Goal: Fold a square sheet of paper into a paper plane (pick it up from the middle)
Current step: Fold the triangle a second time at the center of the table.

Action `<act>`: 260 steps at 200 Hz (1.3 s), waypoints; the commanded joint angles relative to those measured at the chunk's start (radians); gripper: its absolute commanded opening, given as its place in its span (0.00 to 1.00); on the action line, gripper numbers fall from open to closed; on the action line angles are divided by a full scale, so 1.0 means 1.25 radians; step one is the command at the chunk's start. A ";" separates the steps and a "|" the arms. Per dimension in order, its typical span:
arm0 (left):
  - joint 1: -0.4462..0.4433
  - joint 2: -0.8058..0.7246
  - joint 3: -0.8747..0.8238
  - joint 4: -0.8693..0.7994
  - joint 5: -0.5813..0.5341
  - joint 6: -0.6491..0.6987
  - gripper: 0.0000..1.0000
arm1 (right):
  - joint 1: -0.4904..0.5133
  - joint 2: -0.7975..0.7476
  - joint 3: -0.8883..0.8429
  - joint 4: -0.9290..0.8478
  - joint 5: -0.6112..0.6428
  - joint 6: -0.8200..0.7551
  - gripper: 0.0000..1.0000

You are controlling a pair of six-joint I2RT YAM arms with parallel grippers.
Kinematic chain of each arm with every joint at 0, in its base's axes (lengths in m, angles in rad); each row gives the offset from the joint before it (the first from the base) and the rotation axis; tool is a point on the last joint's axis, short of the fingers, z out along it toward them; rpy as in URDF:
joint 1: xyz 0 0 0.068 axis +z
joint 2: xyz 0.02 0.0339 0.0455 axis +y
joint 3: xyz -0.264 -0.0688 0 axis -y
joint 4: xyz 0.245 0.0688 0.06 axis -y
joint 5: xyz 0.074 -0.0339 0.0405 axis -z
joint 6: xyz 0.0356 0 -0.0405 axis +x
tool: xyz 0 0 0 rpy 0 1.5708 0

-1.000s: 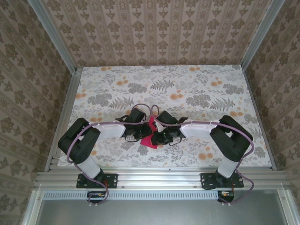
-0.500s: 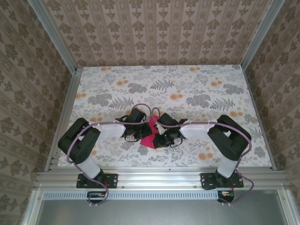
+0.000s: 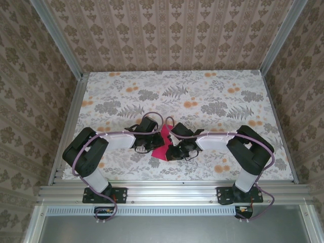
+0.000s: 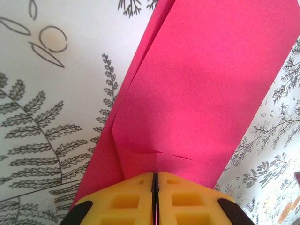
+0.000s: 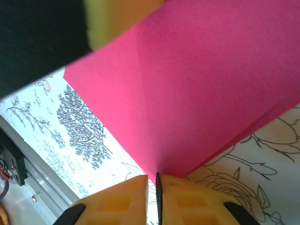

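The magenta-pink sheet of paper [image 3: 162,147] is folded into layers and lies between my two grippers on the table, near its front middle. In the left wrist view the paper [image 4: 201,93] runs up and away as a long band, with a curved flap lying over it. My left gripper [image 4: 155,176] is shut on its near end. My right gripper [image 5: 157,177] is slightly open around a pointed corner of the paper [image 5: 201,84]. From above, the left gripper [image 3: 154,144] and right gripper [image 3: 173,147] face each other closely across the paper. I cannot tell whether it has the shape of a paper plane.
The flowered tablecloth [image 3: 202,101] stretches open behind and to both sides. A metal rail [image 3: 172,190] runs along the near edge, close below the grippers. Patterned walls close in the back and sides. The left gripper's finger [image 5: 117,14] shows at the top left of the right wrist view.
The right gripper has edged slightly toward the near edge, still at the paper. The left arm has stayed put.
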 commanded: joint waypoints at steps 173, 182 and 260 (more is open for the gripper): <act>0.000 0.007 -0.008 -0.079 -0.032 0.019 0.10 | 0.027 -0.023 -0.017 0.116 0.028 0.149 0.12; 0.001 0.007 -0.008 -0.079 -0.031 0.019 0.10 | 0.028 -0.011 -0.026 0.108 0.045 0.150 0.12; 0.003 -0.043 -0.013 -0.043 -0.010 0.012 0.22 | 0.026 0.023 -0.134 0.172 0.039 0.197 0.10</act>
